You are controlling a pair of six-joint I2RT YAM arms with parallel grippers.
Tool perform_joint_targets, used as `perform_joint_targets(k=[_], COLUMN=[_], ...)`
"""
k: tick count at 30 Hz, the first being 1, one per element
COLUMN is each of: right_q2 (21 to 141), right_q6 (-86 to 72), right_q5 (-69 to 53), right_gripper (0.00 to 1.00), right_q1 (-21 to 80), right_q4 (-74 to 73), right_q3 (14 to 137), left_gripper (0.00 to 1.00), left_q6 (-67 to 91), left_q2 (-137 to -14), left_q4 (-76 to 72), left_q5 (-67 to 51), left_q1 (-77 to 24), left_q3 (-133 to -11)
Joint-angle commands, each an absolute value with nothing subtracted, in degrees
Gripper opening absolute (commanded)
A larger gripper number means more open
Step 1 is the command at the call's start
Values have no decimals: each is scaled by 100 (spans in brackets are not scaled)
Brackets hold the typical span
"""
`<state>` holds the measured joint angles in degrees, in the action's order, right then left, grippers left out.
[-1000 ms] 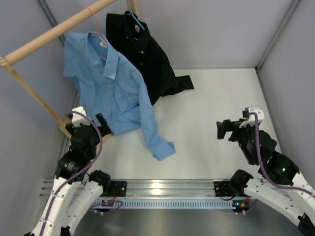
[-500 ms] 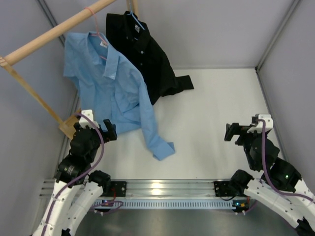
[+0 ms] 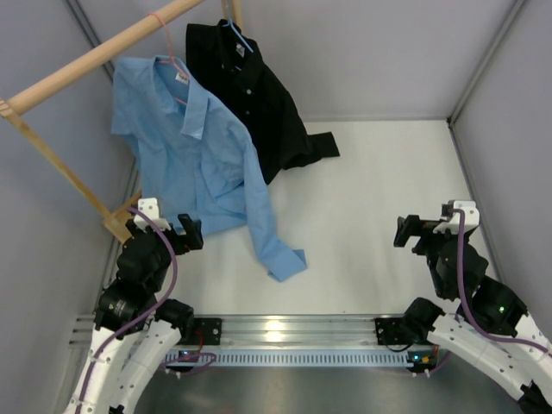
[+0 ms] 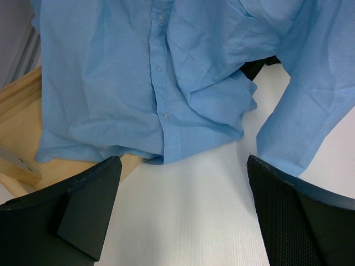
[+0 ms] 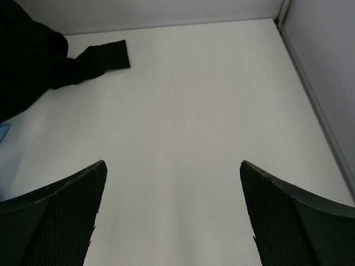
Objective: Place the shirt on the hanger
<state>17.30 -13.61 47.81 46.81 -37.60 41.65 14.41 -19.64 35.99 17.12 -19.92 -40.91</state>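
We see shirt (image 3: 194, 159) hanging upper left, wrinkled, one sleeve trailing onto table (image 3: 379, 190). Hanger (image 3: 170, 53) mostly hidden under collar. Left gripper (image 4: 183, 160) and right gripper (image 5: 173, 163) spread, empty.

From where I stand the light is soft and even, falling from above, and the white counter (image 3: 371, 216) shows bright with no hard glare. Ahead of the left end effector (image 4: 180, 166) the shirt (image 4: 155, 83) is crisp, with creases and buttons clear and only a faint shadow under its hem, while the fingers (image 4: 83, 210) sit dark and slightly soft. Ahead and to the left of the right end effector (image 5: 172, 166), the black shirt (image 5: 28, 61) sinks into near-solid black. Behind both end effectors the metal rail (image 3: 276, 330) throws back a small hot glint. The walls (image 3: 483, 52) lean steeply at the edges of the overhead view.
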Motion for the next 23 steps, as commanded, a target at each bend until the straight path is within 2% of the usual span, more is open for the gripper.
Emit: perform_joint_targets(k=[1,23], right_q2=[1784,1722], right_q6=[-1397,-1354], right_q5=[4781,4772], right_gripper=[100,100], right_q1=[4702,4702], right_q4=[-3850,-3850], right_q3=[4210,4289], left_gripper=[98,98], left_q6=[1336,1310], left_q2=[-1960,-1995], left_q4=[3287,3296], left_q5=[1556,1485], left_q1=[-1960,-1960], left_q3=[-4069,-4069])
